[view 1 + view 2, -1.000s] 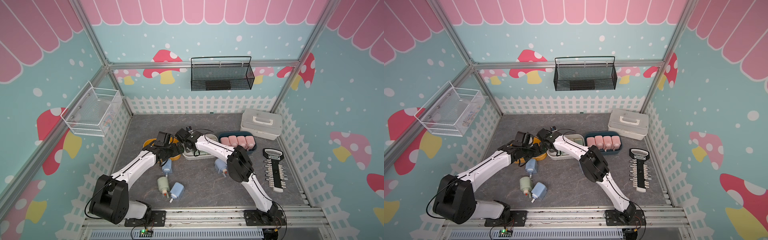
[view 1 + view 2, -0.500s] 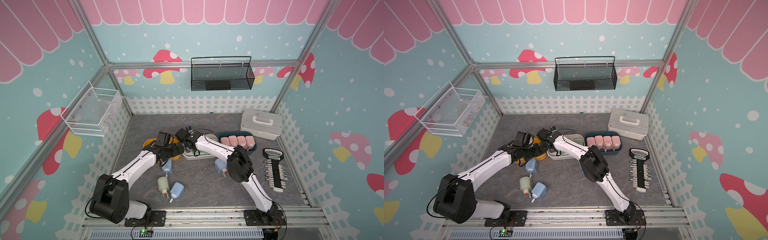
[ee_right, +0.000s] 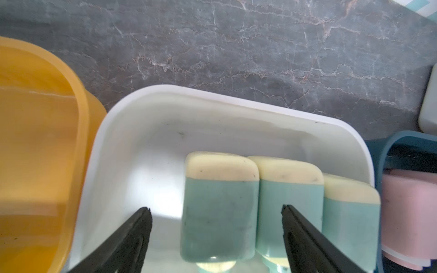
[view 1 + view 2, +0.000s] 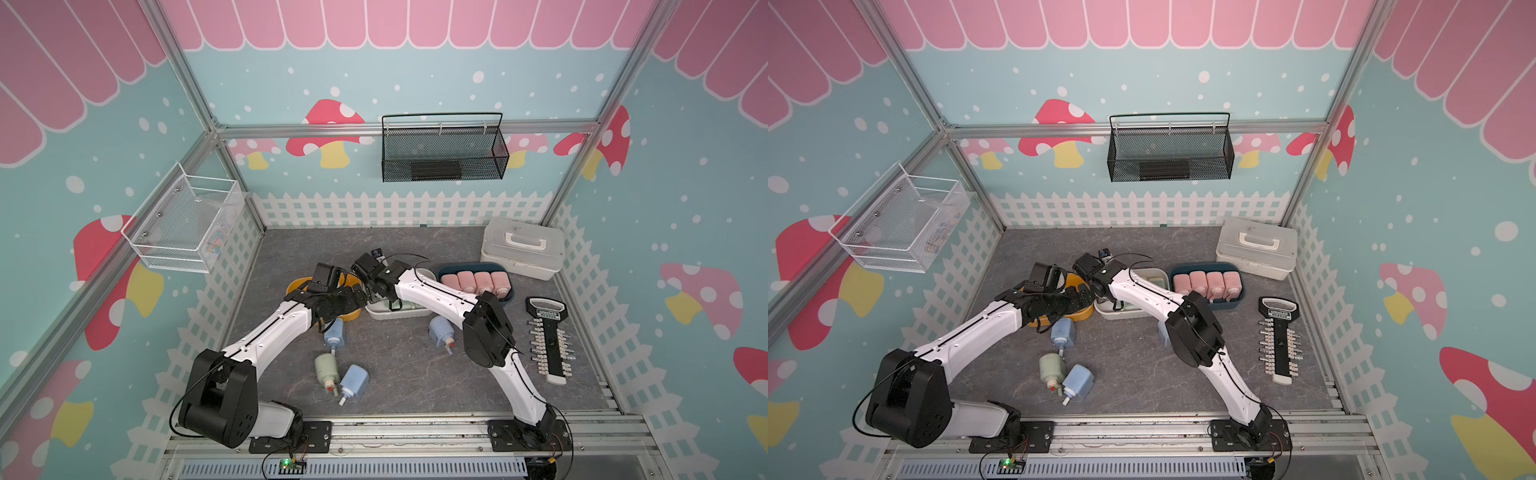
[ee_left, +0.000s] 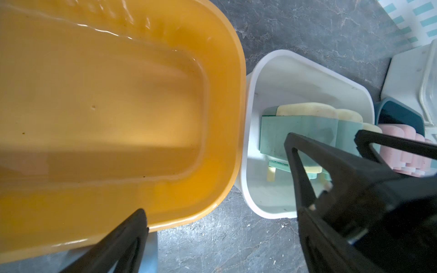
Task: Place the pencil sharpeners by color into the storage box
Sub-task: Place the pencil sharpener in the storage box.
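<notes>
In both top views the two arms reach in over the middle of the grey surface. Three tubs stand in a row there: a yellow tub, a white tub right against it, then a dark blue tub holding four pink sharpeners side by side. The left hand hangs over the yellow tub's end by the white one. The right hand is down over the white tub.

Toward the front edge, a blue sharpener lies just beside the yellow tub. A loose green sharpener and a second blue sharpener lie just beside each other. A third blue sharpener lies by the right arm. A white lidded case sits in the far right corner.

The left wrist view looks down on the yellow tub's rim, with the left hand's fingers spread wide.

In the right wrist view, three green sharpeners stand in a row in the white tub, toward its dark blue neighbour. The right hand is spread around the end green sharpener, the one nearest the yellow tub. One finger is clearly apart from it and the other stands in front of the next one.
</notes>
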`<state>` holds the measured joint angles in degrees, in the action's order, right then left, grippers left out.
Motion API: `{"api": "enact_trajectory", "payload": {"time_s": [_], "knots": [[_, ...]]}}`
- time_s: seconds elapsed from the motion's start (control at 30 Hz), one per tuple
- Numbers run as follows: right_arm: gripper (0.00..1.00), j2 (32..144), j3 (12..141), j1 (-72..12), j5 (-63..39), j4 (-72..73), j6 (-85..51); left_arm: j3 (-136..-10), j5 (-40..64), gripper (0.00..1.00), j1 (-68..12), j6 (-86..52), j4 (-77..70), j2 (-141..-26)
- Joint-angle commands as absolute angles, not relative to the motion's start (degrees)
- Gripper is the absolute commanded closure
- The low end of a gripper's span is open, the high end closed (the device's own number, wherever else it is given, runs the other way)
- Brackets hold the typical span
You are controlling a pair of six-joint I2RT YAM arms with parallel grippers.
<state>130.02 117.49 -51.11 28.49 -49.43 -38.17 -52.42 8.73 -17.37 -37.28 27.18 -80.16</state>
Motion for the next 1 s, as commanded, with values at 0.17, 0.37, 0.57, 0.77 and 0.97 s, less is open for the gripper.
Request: {"api": "enact_trajectory", "payload": {"time_s": [0.17,0.37,0.57,0.77,0.97], "knots": [[0.04,123.58,110.74,-51.6,28.18,-43.82,-35.12,-53.25,8.34,0.01,-17.23,-37.04,27.11,-80.33],[0.01,122.81,107.41,-51.5,34.54,-41.58,-31.84,-53.13,8.26,0.01,-17.23,-37.16,27.05,-80.33],[0.02,125.1,107.87,-51.33,35.87,-40.43,-29.07,-53.16,8.33,0.01,-17.23,-37.35,26.94,-80.3],[0.02,127.21,109.86,-51.03,33.76,-40.16,-28.4,-52.98,7.91,0.01,-17.2,-37.57,27.0,-80.26],[0.02,129.32,111.33,-50.89,33.82,-39.12,-27.19,-52.98,8.04,0.01,-17.22,-37.62,26.98,-80.27]]}}
